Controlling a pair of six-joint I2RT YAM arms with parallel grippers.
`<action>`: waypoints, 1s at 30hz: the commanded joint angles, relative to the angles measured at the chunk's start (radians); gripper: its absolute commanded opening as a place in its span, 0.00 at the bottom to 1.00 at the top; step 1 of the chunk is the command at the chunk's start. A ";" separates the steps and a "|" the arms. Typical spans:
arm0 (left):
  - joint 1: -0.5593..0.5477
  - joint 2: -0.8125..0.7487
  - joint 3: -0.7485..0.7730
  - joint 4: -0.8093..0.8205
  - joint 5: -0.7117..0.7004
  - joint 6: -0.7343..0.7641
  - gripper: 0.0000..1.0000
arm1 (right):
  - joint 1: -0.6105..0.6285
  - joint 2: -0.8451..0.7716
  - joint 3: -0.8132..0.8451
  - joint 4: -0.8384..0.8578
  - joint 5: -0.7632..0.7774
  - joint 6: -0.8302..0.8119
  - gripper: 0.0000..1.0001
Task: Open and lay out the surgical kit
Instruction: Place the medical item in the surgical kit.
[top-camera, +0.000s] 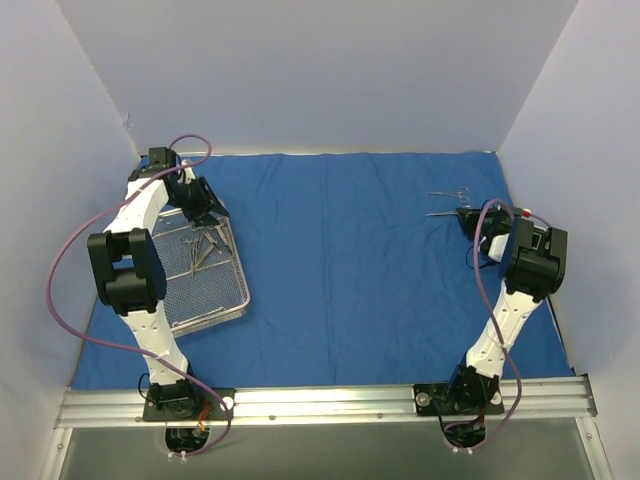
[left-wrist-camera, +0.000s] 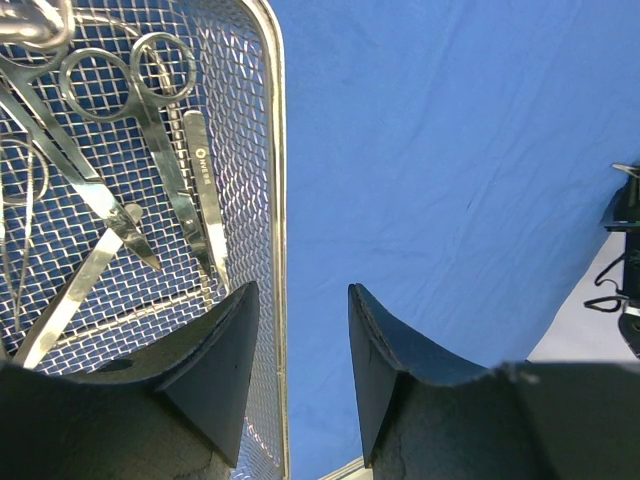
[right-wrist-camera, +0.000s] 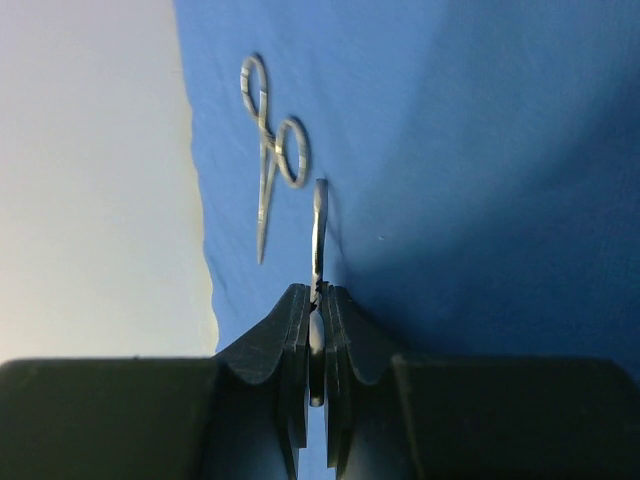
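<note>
My right end effector (right-wrist-camera: 316, 292) is clenched on a thin silver instrument (right-wrist-camera: 319, 215), beside scissors (right-wrist-camera: 272, 145) lying on the blue cloth wrap (right-wrist-camera: 460, 150). My left end effector (left-wrist-camera: 303, 290) hangs released over the rim of the wire-mesh tray (left-wrist-camera: 278, 200).

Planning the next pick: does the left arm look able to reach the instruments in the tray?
Probably yes: the left gripper stands open and empty above the tray rim, with the instruments lying uncovered inside.
</note>
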 joint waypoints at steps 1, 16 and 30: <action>0.021 -0.002 0.040 0.001 0.004 0.006 0.49 | 0.020 0.020 0.028 0.082 0.030 0.048 0.00; 0.037 -0.003 0.033 0.004 0.010 0.003 0.49 | 0.017 -0.014 -0.023 0.022 0.087 0.055 0.01; 0.041 -0.016 0.021 0.008 0.013 0.003 0.49 | 0.004 -0.012 0.012 -0.091 0.101 -0.002 0.07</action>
